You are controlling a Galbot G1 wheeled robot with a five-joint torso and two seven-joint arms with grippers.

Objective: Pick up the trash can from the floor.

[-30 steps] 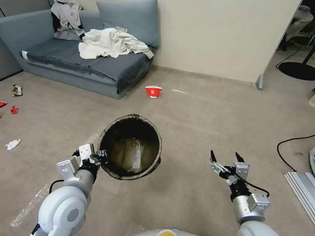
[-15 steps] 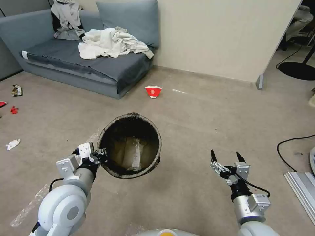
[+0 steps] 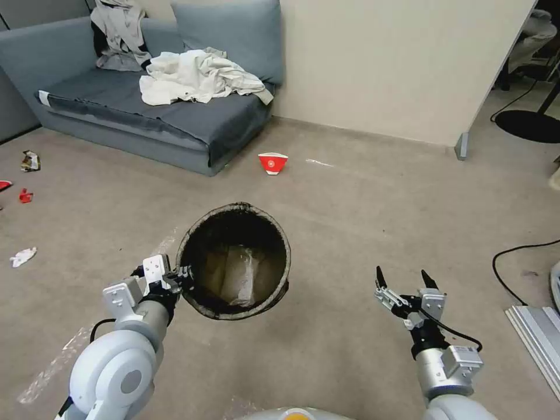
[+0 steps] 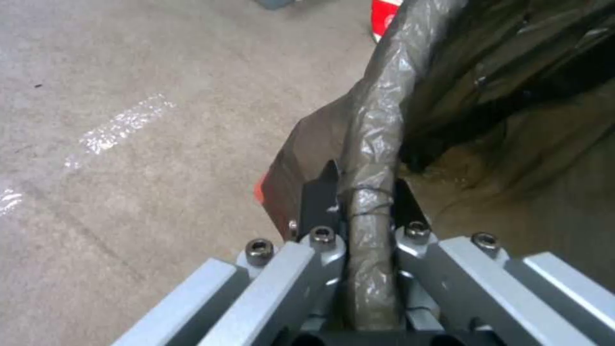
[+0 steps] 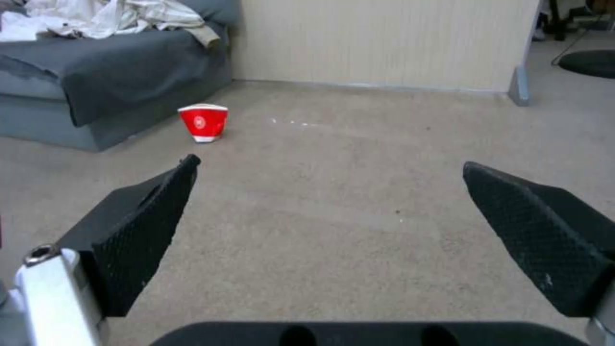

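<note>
Low at the robot's left, the left gripper (image 3: 182, 275) pinches the bag-wrapped rim of the trash can (image 3: 234, 261), its fingers (image 4: 319, 197) pressed on either side of the folded liner. The can's mouth tilts toward the camera above the floor (image 3: 338, 221). Right gripper (image 3: 407, 281) hangs spread, holding nothing. Beyond: a red-and-white paper cup (image 3: 273, 163), then a grey sofa (image 3: 140, 111) piled with white laundry (image 3: 195, 76). Scraps of litter (image 3: 23, 256) lie far left.

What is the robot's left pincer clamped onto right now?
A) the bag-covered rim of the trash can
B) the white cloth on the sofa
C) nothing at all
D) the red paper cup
A: the left pincer is shut on the trash can at its bag-wrapped rim, while the right pincer hangs open over bare floor.
</note>
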